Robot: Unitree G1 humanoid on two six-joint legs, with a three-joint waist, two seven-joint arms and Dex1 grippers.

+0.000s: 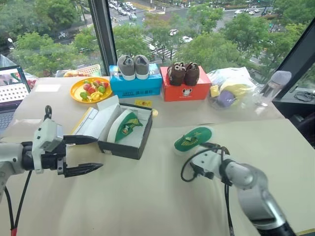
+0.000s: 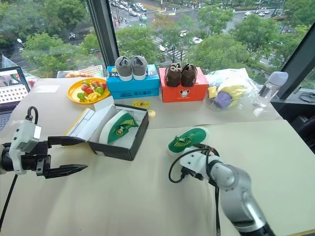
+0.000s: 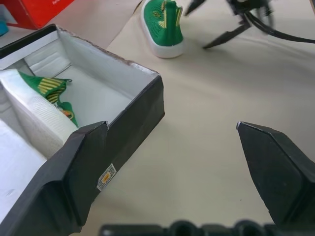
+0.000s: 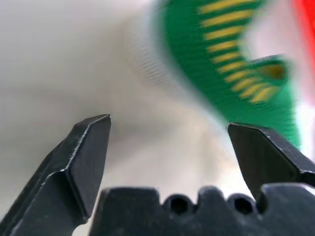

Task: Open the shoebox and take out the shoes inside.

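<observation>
While its lid lay folded back to the robot's left, the black-sided cardboard shoebox point(image 1: 126, 132) stood open on the cream-coloured table point(image 1: 147, 196). Its white inside held one small green shoe with a white sole point(image 1: 124, 125), which leaned on its side. The second green shoe point(image 1: 193, 138) lay outside on the table, well to the right of the box and upright on its sole. Just beside that shoe, on the near side, the right gripper point(image 4: 167, 147) had its two black fingers spread wide, and nothing was between them. The left gripper point(image 1: 81, 155) hovered just left of the box with its fingers also apart and empty. Behind the box, along the window, stood a yellow plate of fruit point(image 1: 91, 90), a blue box point(image 1: 135, 84) carrying grey shoes point(image 1: 133, 66) and a red box point(image 1: 185, 89) carrying brown shoes point(image 1: 183, 73).
</observation>
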